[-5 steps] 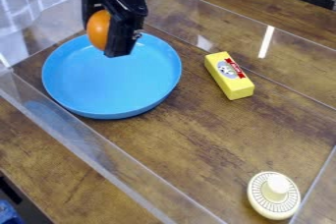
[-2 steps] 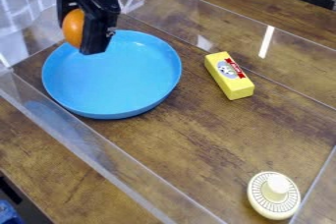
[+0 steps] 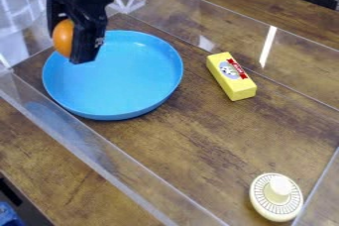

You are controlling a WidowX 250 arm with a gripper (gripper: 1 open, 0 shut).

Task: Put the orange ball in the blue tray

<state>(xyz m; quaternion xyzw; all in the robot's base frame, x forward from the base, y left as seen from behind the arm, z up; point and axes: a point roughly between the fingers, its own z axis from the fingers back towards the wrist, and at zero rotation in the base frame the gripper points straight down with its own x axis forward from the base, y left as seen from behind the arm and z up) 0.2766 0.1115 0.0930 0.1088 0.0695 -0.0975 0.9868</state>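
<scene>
Table [image 3: 199, 170] is reading as dark wood planks under a clear glossy sheet or low acrylic guard; its edges and glare streaks are running diagonally across the near left corner and along the back.

Nearest the camera, bottom right, a small cream ribbed disc [image 3: 276, 195] is sitting flat, well apart from everything else and playing no part in the task.

Mid-table, a yellow rectangular block [image 3: 232, 75] with a red-and-white label is lying on its side, near the right rim of the blue tray [image 3: 133, 91] but not touching it. Not the target either.

Tray is sitting flat at left-centre, with nothing lying in it.

Pincer [image 3: 74, 38] is hanging over the tray's far-left rim, clamped on the orange ball [image 3: 61, 37], which is showing on the left side between the dark fingers. Ball is up in the air, not in the tray. My read: it's being carried high to clear the raised rim, but it's sitting at or slightly outside the rim line, so releasing here is risking a bounce off the edge or a roll-out. Shifting toward the tray's centre and lowering looks like the safer call.

Far side: table's back edge, dark surroundings, pale tiled or meshed surface at upper left. Too blurry to be saying more.
</scene>
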